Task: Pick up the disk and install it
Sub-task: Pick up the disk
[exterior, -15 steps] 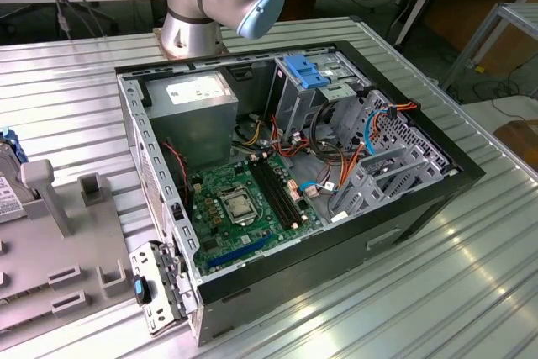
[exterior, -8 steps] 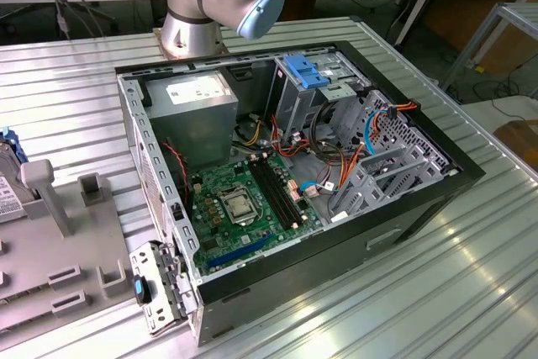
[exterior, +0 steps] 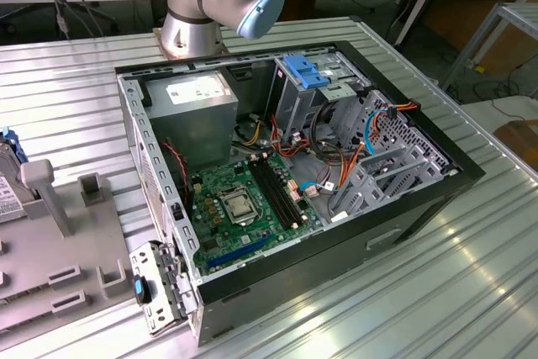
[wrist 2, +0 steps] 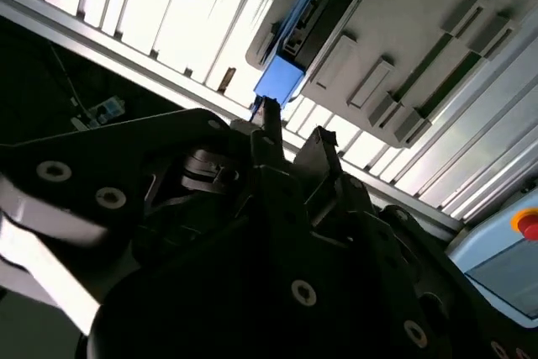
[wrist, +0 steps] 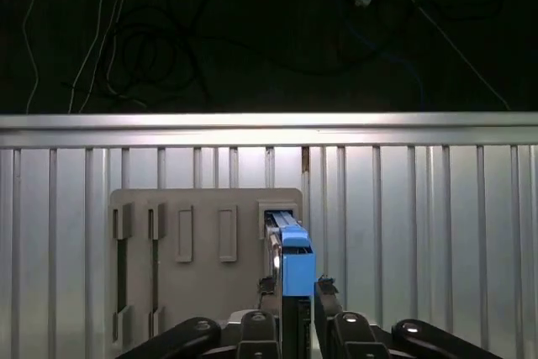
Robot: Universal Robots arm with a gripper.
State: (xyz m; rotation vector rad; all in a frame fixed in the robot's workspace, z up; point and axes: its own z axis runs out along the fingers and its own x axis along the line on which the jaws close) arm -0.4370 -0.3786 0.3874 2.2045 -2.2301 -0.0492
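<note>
Disk [wrist: 298, 265] stands on edge, long axis pointing away from fingers [wrist: 326, 293], which sit apart, seemingly flanking its blue end.

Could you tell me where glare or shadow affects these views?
In the exterior view, light glares off the table beside the computer case; in the first wrist view, the table's edge shines while the floor beyond is dark; in the second wrist view, the end effector is dark against the bright table.
</note>
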